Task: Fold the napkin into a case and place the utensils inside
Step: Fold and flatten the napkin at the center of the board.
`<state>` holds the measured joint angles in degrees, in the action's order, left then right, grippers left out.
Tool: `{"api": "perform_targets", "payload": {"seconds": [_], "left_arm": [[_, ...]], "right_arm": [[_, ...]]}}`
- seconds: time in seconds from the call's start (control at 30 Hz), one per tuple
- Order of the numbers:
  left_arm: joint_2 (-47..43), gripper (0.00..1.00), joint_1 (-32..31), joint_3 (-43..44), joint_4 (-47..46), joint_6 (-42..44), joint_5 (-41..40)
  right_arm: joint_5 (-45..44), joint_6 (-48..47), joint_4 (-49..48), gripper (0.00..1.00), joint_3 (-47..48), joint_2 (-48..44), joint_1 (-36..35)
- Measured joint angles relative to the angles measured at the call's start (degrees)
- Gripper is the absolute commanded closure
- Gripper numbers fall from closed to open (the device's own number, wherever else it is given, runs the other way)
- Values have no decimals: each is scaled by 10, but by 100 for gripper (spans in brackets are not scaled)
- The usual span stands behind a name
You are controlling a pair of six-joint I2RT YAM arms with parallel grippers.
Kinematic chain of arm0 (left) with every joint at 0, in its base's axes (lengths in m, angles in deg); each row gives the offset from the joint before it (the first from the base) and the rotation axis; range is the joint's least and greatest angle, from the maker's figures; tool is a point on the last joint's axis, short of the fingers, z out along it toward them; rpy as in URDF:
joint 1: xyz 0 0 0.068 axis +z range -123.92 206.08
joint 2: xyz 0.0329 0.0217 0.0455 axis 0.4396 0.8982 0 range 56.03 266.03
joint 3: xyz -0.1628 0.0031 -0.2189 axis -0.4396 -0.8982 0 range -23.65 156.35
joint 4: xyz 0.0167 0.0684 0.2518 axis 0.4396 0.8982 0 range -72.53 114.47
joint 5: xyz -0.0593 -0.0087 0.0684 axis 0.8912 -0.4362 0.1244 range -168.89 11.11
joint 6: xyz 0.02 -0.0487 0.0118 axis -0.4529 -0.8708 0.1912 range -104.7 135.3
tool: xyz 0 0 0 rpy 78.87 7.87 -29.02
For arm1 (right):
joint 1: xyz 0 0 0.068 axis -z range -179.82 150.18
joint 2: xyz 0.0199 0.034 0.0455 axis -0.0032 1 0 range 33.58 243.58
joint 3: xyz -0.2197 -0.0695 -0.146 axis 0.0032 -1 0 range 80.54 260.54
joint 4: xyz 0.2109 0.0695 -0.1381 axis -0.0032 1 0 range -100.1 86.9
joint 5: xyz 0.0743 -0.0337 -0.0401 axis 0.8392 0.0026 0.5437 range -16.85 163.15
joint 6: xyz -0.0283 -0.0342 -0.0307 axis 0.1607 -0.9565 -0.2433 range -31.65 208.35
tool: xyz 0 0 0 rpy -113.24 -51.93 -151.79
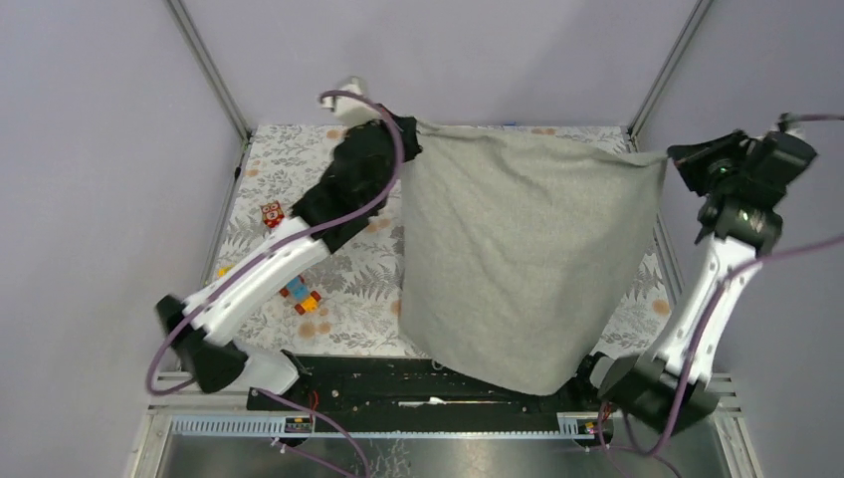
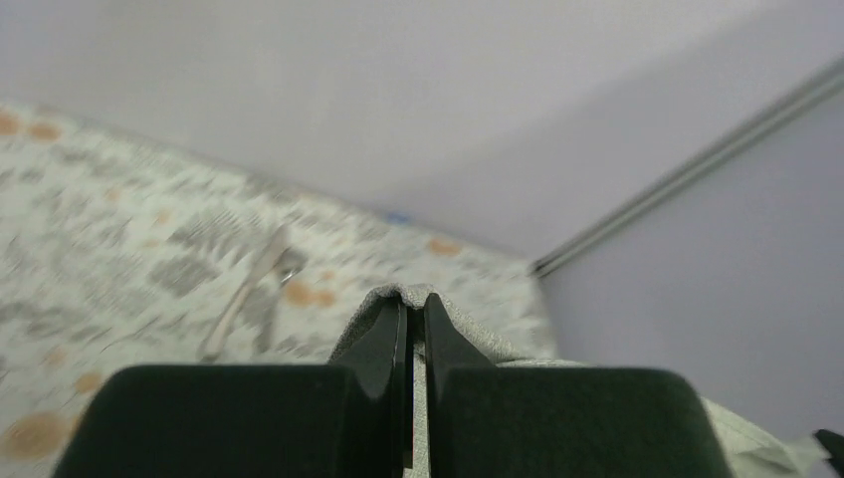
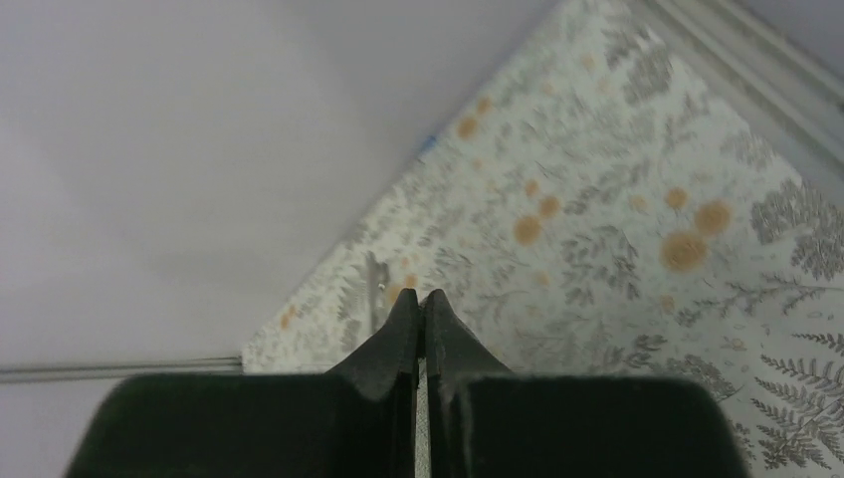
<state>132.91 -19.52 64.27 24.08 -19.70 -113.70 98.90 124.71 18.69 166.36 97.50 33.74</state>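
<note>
The grey napkin [image 1: 518, 249] hangs as a wide sheet in the air, stretched between both grippers above the floral tablecloth. My left gripper [image 1: 410, 134] is shut on its upper left corner; the cloth [image 2: 468, 324] wraps over the fingertips in the left wrist view. My right gripper [image 1: 672, 159] is shut on the upper right corner; a thin strip of cloth [image 3: 421, 398] shows between its closed fingers. The silver utensils [image 2: 249, 289] lie on the tablecloth behind the napkin, also seen in the right wrist view [image 3: 376, 289]. In the top view the napkin hides them.
Small colourful toy blocks [image 1: 304, 296] and another [image 1: 271, 213] lie on the tablecloth [image 1: 289, 169] under the left arm. Metal frame posts [image 1: 214, 75] stand at the back corners. The black base rail [image 1: 398, 383] runs along the near edge below the napkin's hem.
</note>
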Motion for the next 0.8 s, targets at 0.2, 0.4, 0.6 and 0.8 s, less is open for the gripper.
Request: {"api": "perform_targets", "payload": {"seconds": [0.2,0.4,0.6,0.8], "left_arm": [[173,100,79,-29,-9,-31,30],[347,100,150,26,-25,-32,126],[434,100,179,72,-27,-30,216],[437,100,182,70,-42,-51,273]], "right_arm": [[-30,-3,-96,100,-54,241,-62],[-22,-6,-139,100,59,483,-95],[-11,-21,-139,100,166,626,-111],[-3,-41,-114,100,191,636,-113]]}}
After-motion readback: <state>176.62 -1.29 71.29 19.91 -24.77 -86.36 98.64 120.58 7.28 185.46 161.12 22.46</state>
